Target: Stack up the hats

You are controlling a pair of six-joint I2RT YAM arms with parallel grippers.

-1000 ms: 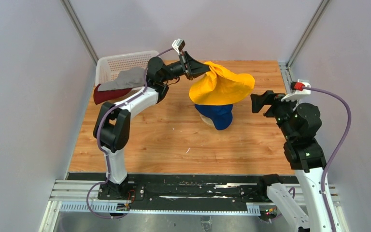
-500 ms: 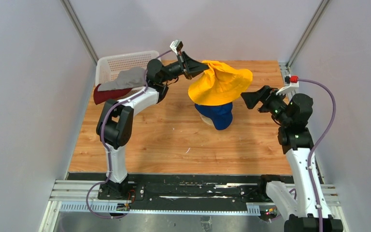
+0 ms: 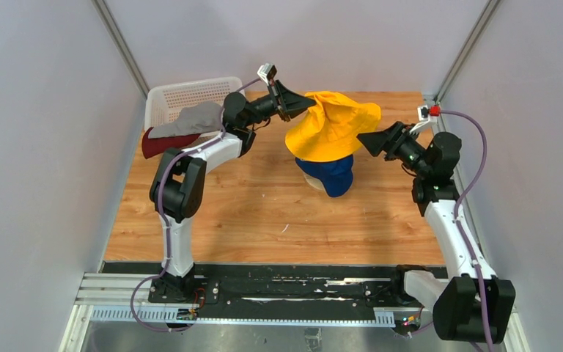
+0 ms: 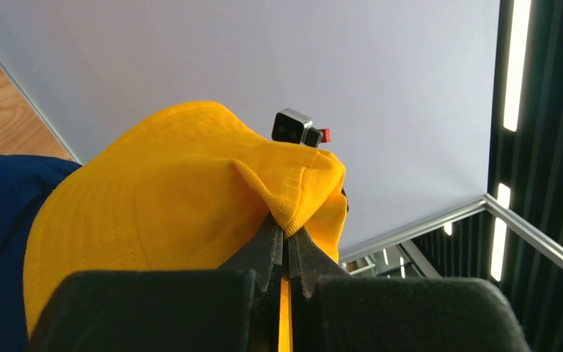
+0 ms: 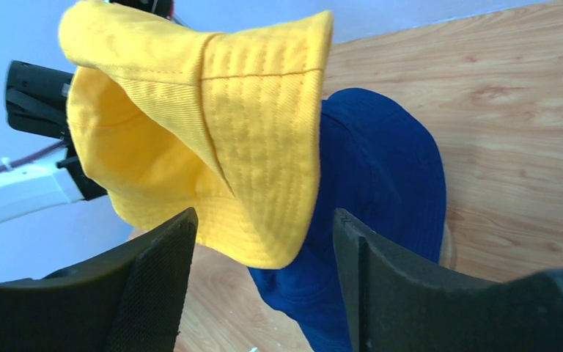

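A yellow hat [image 3: 331, 126] hangs in the air over the navy blue hat [image 3: 333, 176], which sits at the middle of the table. My left gripper [image 3: 302, 105] is shut on the yellow hat's left brim; in the left wrist view the brim's hem [image 4: 293, 216] is pinched at the left gripper [image 4: 287, 233]. My right gripper [image 3: 363, 139] is open at the hat's right brim. In the right wrist view the yellow brim [image 5: 256, 147] droops between the right gripper's [image 5: 264, 214] spread fingers, not touching them, with the navy hat [image 5: 381, 183] behind.
A white basket [image 3: 190, 92] stands at the back left, with a grey hat [image 3: 190, 119] and a dark red hat [image 3: 163, 143] draped over its front edge. A bit of the pale wooden stand [image 3: 310, 182] shows under the navy hat. Grey walls close in both sides.
My right arm swung left and forward up to the yellow hat's right brim, its jaws narrowing a little. The left gripper kept its hold, and the hat shifted slightly left.
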